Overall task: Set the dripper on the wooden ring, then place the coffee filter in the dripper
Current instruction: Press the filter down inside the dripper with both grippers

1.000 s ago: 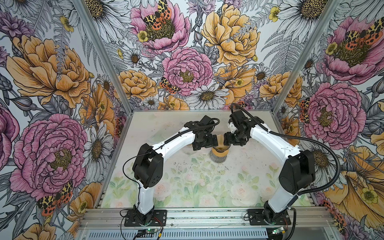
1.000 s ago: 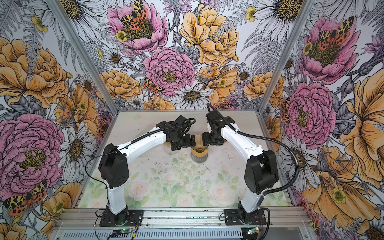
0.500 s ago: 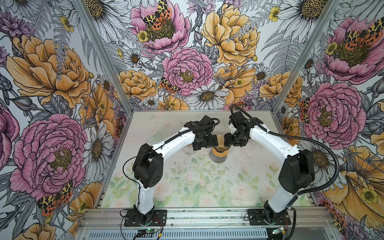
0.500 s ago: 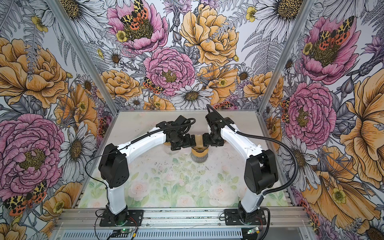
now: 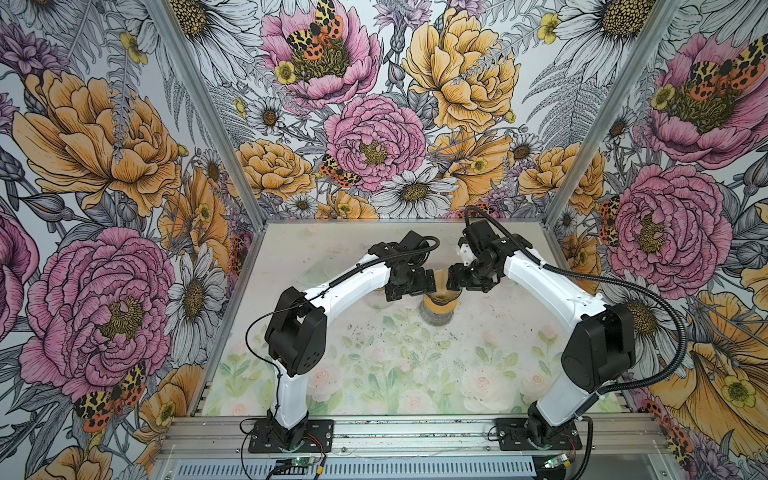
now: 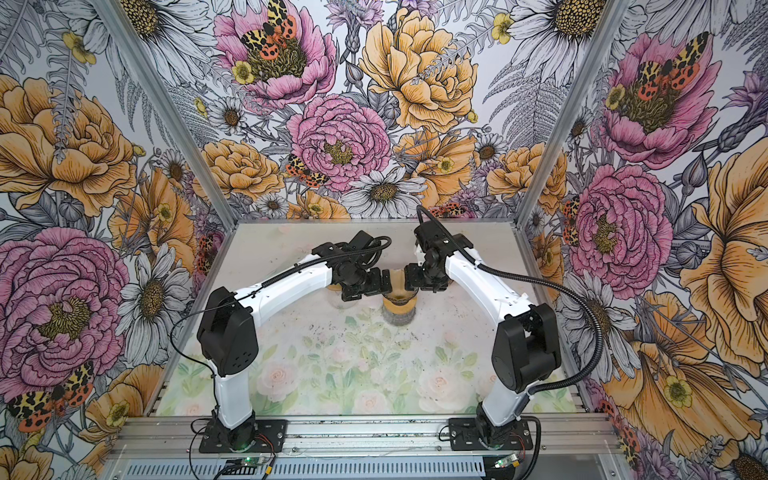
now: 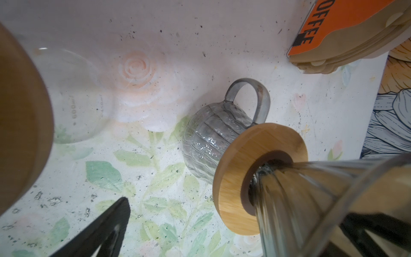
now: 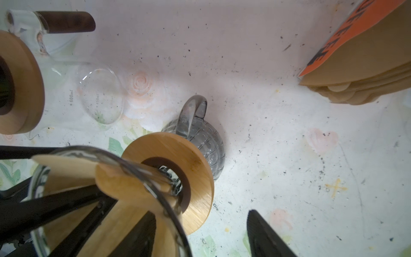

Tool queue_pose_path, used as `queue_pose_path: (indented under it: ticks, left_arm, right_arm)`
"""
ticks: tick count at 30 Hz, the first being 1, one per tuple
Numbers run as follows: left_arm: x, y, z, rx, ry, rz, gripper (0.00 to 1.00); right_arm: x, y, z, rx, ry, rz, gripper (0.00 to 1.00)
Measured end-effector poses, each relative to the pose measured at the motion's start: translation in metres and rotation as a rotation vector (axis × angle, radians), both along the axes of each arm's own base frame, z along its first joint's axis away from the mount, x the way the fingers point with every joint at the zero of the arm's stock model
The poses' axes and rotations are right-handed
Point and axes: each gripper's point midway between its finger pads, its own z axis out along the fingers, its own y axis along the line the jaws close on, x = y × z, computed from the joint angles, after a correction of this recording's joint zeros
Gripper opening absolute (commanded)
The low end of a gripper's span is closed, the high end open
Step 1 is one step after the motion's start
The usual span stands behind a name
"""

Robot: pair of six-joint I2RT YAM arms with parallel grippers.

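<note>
The right gripper (image 5: 454,283) is edging slightly up and away since a second ago, half open, seating the coffee filter (image 8: 73,169) inside the dripper (image 8: 191,160). The left gripper (image 5: 430,282) is waiting wide open; a gentle withdrawal is probably coming next.

Bright even light, wrist-view foregrounds softly blurred

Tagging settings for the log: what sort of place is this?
Probably a lab robot booth: floral-printed wall panels, two arms bolted to an aluminium rail, a glass dripper and filter pack on the table.
</note>
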Motion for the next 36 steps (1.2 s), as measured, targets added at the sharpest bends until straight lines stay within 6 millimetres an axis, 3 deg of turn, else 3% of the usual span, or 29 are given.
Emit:
queue_pose_path:
  ticks: [14, 26, 36]
  left_arm:
    - [0.000, -0.001, 0.000, -0.003, 0.002, -0.001, 0.99]
    - [0.000, -0.001, 0.000, -0.003, 0.001, -0.002, 0.99]
    - [-0.001, -0.001, 0.000, -0.003, 0.002, -0.001, 0.99]
  right_arm:
    - [-0.007, -0.009, -0.019, -0.047, 0.031, -0.023, 0.67]
    - [-0.005, -0.009, -0.018, -0.045, 0.025, -0.033, 0.67]
    - [-0.001, 0.005, -0.003, 0.038, -0.004, -0.012, 0.67]
